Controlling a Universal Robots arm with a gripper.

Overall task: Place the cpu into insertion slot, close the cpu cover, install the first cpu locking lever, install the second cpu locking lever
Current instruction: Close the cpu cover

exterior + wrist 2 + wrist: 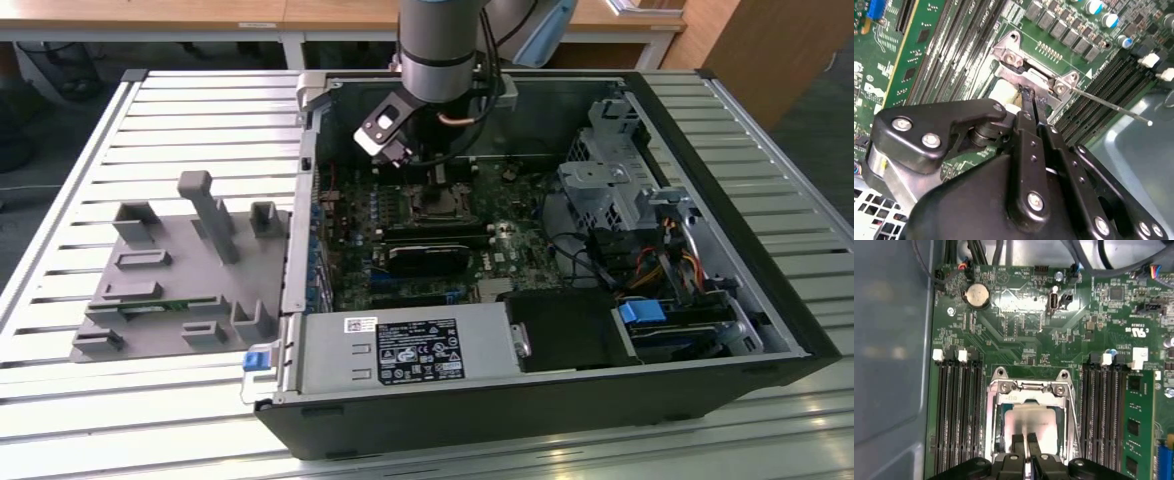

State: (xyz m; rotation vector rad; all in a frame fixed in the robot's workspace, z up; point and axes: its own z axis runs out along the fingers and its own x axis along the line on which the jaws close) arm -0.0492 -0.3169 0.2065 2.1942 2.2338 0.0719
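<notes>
The insertion slot (438, 207) sits in the middle of the green motherboard inside the open computer case. In the first wrist view its silvery rim (991, 415) frames the cpu (1029, 421), which lies flat with its pale shiny face up. The cpu cover (1029, 387) lies around the chip, its hinge end (1029, 80) beside the fingertips. My gripper (1025, 437) (1034, 97) (430, 185) hangs right over the chip, its two thin black fingers close together seemingly with something thin between them. A thin wire locking lever (1114, 107) sticks out free from the socket corner.
Black memory slots (956, 415) flank the socket, and a green memory stick (1136, 425) stands on the other side. A coin battery (977, 295) lies further along the board. The case wall (889, 340) is close by. A grey fixture tray (174, 280) sits at the exterior view's left.
</notes>
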